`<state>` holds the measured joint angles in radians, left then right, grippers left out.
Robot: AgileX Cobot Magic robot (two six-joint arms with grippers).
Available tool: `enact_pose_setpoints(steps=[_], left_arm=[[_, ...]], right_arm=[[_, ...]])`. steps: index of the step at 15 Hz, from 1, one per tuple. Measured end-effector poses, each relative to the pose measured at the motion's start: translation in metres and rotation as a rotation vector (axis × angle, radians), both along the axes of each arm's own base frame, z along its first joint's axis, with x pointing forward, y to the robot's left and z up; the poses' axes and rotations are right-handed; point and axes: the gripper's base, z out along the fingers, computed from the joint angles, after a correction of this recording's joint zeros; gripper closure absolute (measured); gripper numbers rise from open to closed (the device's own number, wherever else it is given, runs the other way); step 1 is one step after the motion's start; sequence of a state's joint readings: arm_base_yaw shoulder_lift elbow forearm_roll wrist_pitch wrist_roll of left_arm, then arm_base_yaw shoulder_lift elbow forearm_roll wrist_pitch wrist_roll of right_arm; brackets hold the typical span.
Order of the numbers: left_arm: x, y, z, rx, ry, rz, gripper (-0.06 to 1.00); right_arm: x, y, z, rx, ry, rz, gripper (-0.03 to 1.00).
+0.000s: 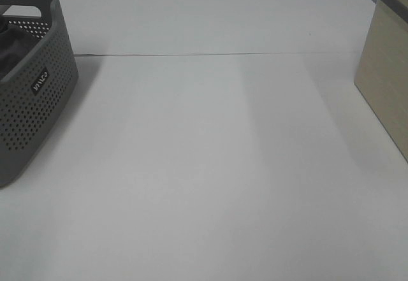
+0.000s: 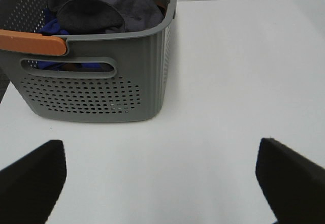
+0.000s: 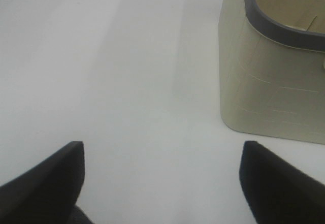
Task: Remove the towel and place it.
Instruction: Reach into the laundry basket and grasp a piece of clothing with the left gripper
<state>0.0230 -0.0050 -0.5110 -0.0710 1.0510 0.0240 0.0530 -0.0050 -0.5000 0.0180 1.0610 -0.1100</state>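
Towel (image 2: 109, 5) lies bunched in dark grey folds inside the perforated grey basket (image 2: 101, 92), straight ahead of the left claw (image 2: 160, 153) and above the level of its fingertips, with the basket's near wall standing between the two. A blue cloth (image 2: 53, 26) is tucked beside and partly under it, and an orange handle (image 2: 30, 43) crosses the near rim to one side. The left claw hangs over bare table (image 2: 228, 71), its two dark fingers (image 2: 30, 183) spread wide with nothing between them, which I take as readiness to go over the rim and pinch the topmost fold. Since the towel is heaped highest in the basket, it looks reachable without disturbing the blue cloth, though a deep bite might catch both. The right claw (image 3: 161, 150) is likewise spread and empty over bare table, with a beige bin (image 3: 264, 92) ahead of it and off to one side. No towel is in reach of it; it seems parked out of the way, perhaps waiting beside the place where the towel is to go.
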Motion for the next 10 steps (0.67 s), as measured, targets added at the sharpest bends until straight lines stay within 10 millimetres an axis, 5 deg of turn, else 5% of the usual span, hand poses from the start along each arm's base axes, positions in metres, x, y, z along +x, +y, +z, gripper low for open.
enact_pose_setpoints(steps=[3, 10], left_arm=[[0.0000, 0.0001, 0.0000, 0.001, 0.000, 0.001, -0.04], [0.0000, 0.0000, 0.0000, 0.000, 0.000, 0.000, -0.05]], right_arm=[[0.0001, -0.0015, 0.0000, -0.013, -0.001, -0.011, 0.02], [0.0001, -0.0028, 0.0000, -0.021, -0.001, -0.023, 0.01]])
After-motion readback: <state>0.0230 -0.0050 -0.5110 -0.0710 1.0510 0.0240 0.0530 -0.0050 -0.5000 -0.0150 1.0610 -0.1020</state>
